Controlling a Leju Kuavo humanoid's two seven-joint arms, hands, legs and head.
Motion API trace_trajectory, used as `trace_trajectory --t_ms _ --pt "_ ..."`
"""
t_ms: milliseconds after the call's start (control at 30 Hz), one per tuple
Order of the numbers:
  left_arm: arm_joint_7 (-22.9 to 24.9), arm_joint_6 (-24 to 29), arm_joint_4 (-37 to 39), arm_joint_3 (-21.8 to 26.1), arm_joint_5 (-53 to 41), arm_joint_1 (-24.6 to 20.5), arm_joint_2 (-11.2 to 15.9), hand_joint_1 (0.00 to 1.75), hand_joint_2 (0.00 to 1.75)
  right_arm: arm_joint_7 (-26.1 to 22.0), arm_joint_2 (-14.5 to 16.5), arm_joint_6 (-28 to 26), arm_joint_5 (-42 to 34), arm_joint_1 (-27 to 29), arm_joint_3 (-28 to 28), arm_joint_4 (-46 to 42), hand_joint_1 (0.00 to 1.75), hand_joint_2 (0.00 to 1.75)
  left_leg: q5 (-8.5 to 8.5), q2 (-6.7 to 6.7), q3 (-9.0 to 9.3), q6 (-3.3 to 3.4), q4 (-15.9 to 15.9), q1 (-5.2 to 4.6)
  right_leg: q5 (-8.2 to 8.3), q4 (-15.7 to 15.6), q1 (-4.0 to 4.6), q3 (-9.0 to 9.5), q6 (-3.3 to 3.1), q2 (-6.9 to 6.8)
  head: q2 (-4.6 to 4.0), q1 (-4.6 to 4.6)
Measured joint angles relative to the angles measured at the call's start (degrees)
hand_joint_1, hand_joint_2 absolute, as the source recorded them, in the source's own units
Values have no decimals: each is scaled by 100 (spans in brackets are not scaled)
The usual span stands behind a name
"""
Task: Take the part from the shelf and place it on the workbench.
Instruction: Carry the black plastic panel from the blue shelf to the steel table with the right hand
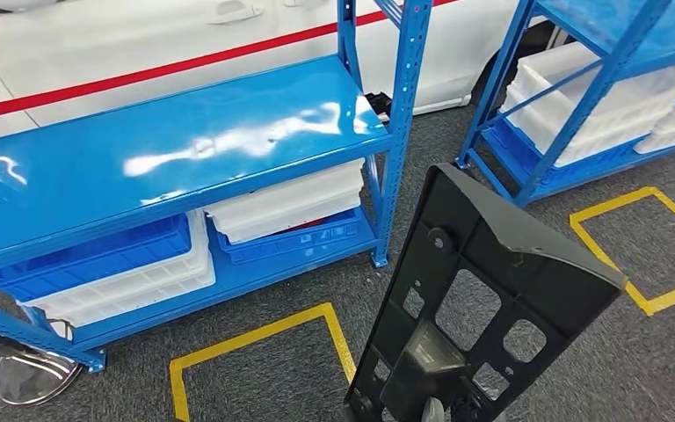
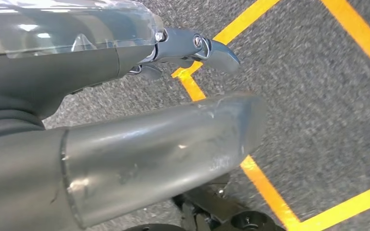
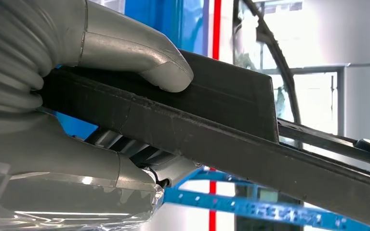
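My right hand grips the black plastic part by its lower edge, thumb pressed on one face and fingers curled under the other. The part stands tilted up in front of me, off the blue shelf and over the grey carpet beside the yellow floor lines. My left hand hangs over the floor with nothing in it, fingers apart.

I judge the risk to be leverage: the part is long and held only at one end, so a quick turn could twist it out of my grip, or its far corner could clip the shelf post. No workbench appears yet. I can read no brand, label or writing anywhere.
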Motion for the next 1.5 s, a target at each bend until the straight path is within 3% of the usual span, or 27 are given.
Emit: trace_trajectory --t_ms 67,133,200,233,300,400,467,500,533,633,667,733,767,833,900,933,967,1000,1067,1100,1167,1200,1267,1333,1400,1467,1500 --pt "2 12 0 0 0 -4 -3 0 0 7 1 3 0 31 -22 -18 175 175 300 -153 483 93 -665 -19 87 19 15 -97 14 157 0 -2" --pt "1 17 0 0 8 -3 -7 0 0 11 2 6 -1 44 -40 -44 175 175 390 -413 972 162 -1460 -33 169 29 28 -152 55 290 -1 -3" --pt "1 25 0 0 16 -9 -16 0 0 15 4 16 -9 61 -56 -68 175 175 363 -476 1115 170 -1748 -54 252 21 24 -183 125 412 -1 -7" --pt "2 29 0 0 20 -21 -28 0 0 19 7 24 -13 77 -64 -80 175 175 391 -415 1097 174 -1768 -49 294 13 20 -191 168 482 -1 -11" --pt "6 36 0 0 43 -40 -59 0 0 29 16 43 -23 117 -88 -104 175 175 464 -248 1074 224 -1821 -28 209 127 26 -269 229 381 -1 0" --pt "21 48 0 2 110 -6 -81 0 0 49 22 66 -40 139 -129 -123 175 175 543 31 993 285 -1835 -26 -407 1064 3 -657 287 -62 -1 53" --pt "31 50 0 2 124 18 -84 0 0 62 22 70 -46 153 -146 -123 175 175 559 217 941 274 -1815 -30 -628 1591 -43 -805 332 -160 0 56" --pt "33 50 0 2 126 19 -87 0 0 66 22 70 -48 162 -153 -123 175 175 561 303 927 263 -1803 -28 -582 1557 -68 -721 351 -188 0 57" --pt "34 50 0 2 132 15 -94 0 0 69 22 70 -50 169 -160 -123 175 175 555 379 920 248 -1787 -23 -453 1304 -88 -526 364 -232 0 57" --pt "38 52 0 8 193 1 -114 0 0 78 27 75 -58 181 -183 -129 175 175 504 568 916 158 -1709 -41 -149 260 -66 122 314 -538 0 54" --pt "40 54 0 13 224 -5 -117 0 0 80 33 79 -60 190 -190 -134 175 175 490 619 917 125 -1687 -55 -144 112 -41 189 274 -594 0 47" --pt "47 59 0 24 288 -30 -125 0 0 81 51 87 -61 217 -204 -145 175 175 483 723 928 63 -1676 -66 -152 75 -15 156 191 -515 0 30" --pt "52 61 0 30 314 -45 -131 0 0 80 62 88 -61 232 -213 -151 175 175 455 717 932 33 -1658 -56 -136 59 -20 143 155 -458 0 26" --pt "85 41 0 34 283 -53 -139 0 0 80 90 100 -62 246 -232 -166 175 175 240 468 824 -19 -1396 -25 -89 21 -49 116 75 -344 0 6" --pt "147 -26 0 14 161 -41 -130 0 0 82 109 141 -63 241 -250 -174 175 175 -154 127 506 -48 -695 -5 -52 14 -52 76 20 -226 0 -20" --pt "174 -61 0 1 114 -34 -123 0 0 85 112 166 -63 237 -258 -174 175 175 -304 50 324 -56 -304 -2 -40 20 -48 54 7 -153 0 -25" --pt "194 -82 0 -8 95 -27 -118 0 0 87 112 182 -63 236 -266 -173 175 175 -350 19 201 -59 -51 -2 -31 28 -43 39 3 -71 0 -25" --pt "204 -93 0 -15 87 -19 -115 0 0 89 112 190 -63 237 -274 -172 175 175 -279 6 168 -55 -3 -2 -24 37 -40 30 5 15 0 -25" --pt "211 -100 1 -28 86 -9 -104 0 0 91 113 193 -63 237 -282 -172 175 175 141 -93 400 -32 -567 5 -14 65 -43 25 22 186 0 -26" --pt "213 -103 2 -33 85 -1 -93 0 0 91 114 194 -63 234 -283 -172 175 175 323 -240 560 -16 -958 13 -7 84 -37 14 40 262 0 -27" --pt "203 -113 6 -38 87 3 -78 0 0 93 114 199 -63 223 -284 -172 175 175 497 -486 746 12 -1486 26 24 118 -33 -39 101 400 -1 -27" --pt "184 -120 7 -40 91 0 -73 0 0 93 114 203 -63 220 -285 -172 175 175 484 -518 750 28 -1539 20 51 115 -36 -69 146 465 -1 -27" --pt "118 -136 7 -45 99 -14 -73 0 0 94 115 207 -63 224 -292 -172 175 175 527 -384 749 94 -1571 18 103 99 -52 -113 233 562 -1 -25" --pt "52 -140 7 -58 96 -16 -75 0 0 93 116 206 -63 229 -301 -172 175 175 589 -221 752 184 -1617 31 -29 280 -35 -219 278 321 0 -3" --pt "21 -137 7 -79 88 -1 -74 0 0 93 116 206 -62 217 -307 -172 175 175 621 -47 724 235 -1636 17 -415 894 -27 -502 308 -44 0 28" --pt "14 -121 8 -93 85 20 -71 0 0 94 116 206 -61 211 -310 -166 175 175 625 143 690 244 -1631 -7 -725 1580 -48 -786 342 -152 0 40" --pt "13 -112 9 -97 87 23 -70 0 0 94 116 207 -62 213 -313 -161 175 175 624 235 680 243 -1629 -15 -740 1696 -57 -805 352 -170 0 41"
